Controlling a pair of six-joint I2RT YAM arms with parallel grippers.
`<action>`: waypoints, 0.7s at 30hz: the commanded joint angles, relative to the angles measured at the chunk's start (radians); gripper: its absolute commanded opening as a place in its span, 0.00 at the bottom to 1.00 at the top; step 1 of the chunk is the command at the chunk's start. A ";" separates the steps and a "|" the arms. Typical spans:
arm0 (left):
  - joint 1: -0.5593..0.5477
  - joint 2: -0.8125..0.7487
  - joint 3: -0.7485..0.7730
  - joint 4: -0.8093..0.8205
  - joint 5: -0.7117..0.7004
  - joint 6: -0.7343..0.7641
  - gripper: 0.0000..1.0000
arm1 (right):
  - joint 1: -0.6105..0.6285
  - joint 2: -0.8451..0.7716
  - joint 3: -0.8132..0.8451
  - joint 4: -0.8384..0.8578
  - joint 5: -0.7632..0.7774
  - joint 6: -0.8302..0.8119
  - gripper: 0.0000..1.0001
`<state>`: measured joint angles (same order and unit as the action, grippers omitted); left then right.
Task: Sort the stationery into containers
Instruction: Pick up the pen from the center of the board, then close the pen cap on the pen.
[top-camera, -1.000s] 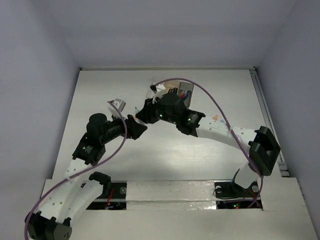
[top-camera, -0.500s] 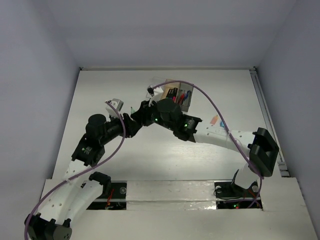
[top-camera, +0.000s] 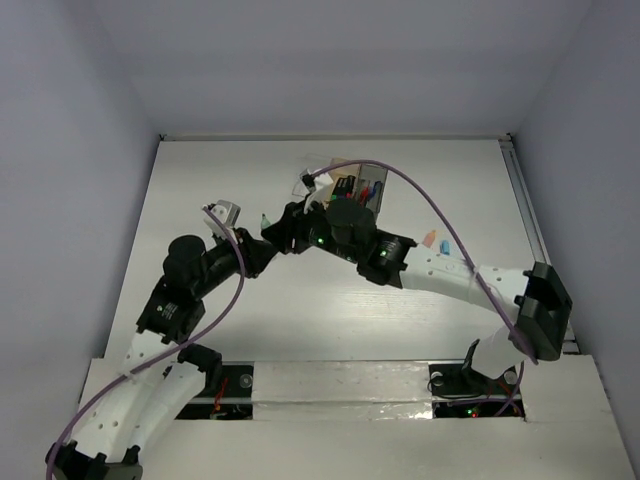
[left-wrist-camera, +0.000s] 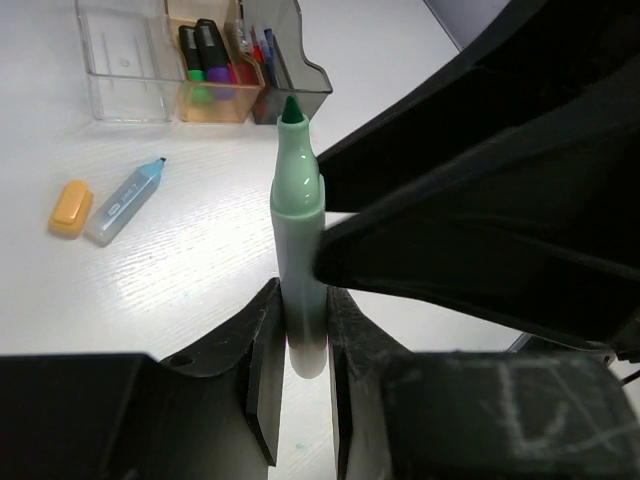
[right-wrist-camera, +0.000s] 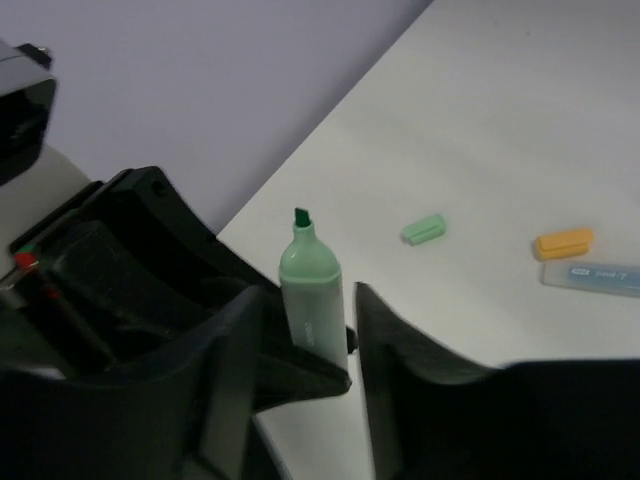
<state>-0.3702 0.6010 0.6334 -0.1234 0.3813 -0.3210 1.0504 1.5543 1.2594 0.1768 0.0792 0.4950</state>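
White table (left-wrist-camera: 180, 285), green marker (left-wrist-camera: 298, 225), base hidden

White table (top-camera: 330, 320), faint wood grain, with a bright glare patch in the left wrist view. Plain lavender-grey walls on three sides: back wall (top-camera: 330, 60), left wall (top-camera: 60, 200), right wall (top-camera: 600, 150). Thin metal rail (top-camera: 537, 240) runs along the table's right edge. Raised white ledge (top-camera: 340, 385) across the near edge, with two dark cut-outs.
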 joint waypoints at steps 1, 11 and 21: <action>0.002 -0.012 0.046 0.004 -0.025 0.040 0.00 | -0.039 -0.101 0.026 -0.046 -0.069 -0.052 0.53; 0.002 -0.015 0.107 -0.010 -0.151 0.043 0.00 | -0.119 -0.154 -0.035 -0.063 -0.145 -0.072 0.13; 0.002 -0.092 0.319 0.008 -0.211 0.023 0.00 | -0.119 0.265 0.144 0.013 -0.263 0.005 0.04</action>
<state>-0.3702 0.5426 0.8978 -0.1795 0.1970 -0.2874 0.9291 1.7100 1.2896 0.1406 -0.1078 0.4679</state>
